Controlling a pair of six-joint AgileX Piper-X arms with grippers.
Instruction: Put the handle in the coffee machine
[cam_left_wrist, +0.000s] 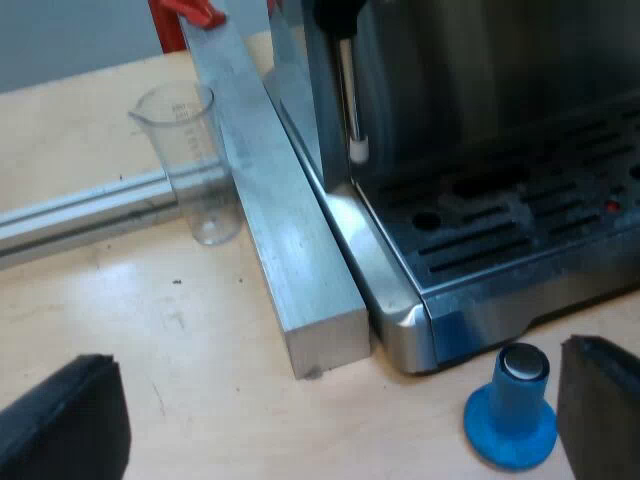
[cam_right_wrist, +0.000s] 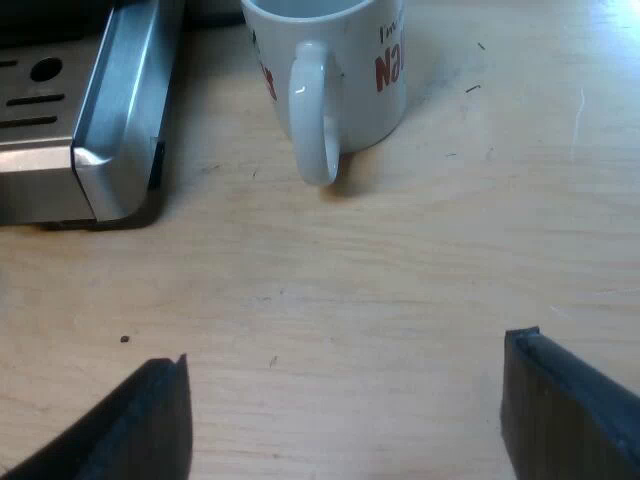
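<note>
Both grippers hang spread over the pale wooden tabletop, beside the stainless-steel espresso machine.

The left gripper (cam_left_wrist: 330, 415) has its two black fingers wide apart, with nothing between them. A blue tamper with a metal-capped knob (cam_left_wrist: 512, 410) stands upright just beside one finger and near the corner of the espresso machine (cam_left_wrist: 400, 290). The machine's slotted drip tray (cam_left_wrist: 520, 225) faces the camera, under a thin steam wand (cam_left_wrist: 350, 100). A square aluminium bar (cam_left_wrist: 275, 220) lies along the machine's side. A clear plastic measuring glass (cam_left_wrist: 195, 160) stands upright on the bar's other side, just beside it. The right gripper (cam_right_wrist: 350, 415) is also spread and holds nothing. A white mug with red lettering (cam_right_wrist: 330, 70) stands near the machine's corner (cam_right_wrist: 110, 110), its handle turned toward the gripper.
</note>
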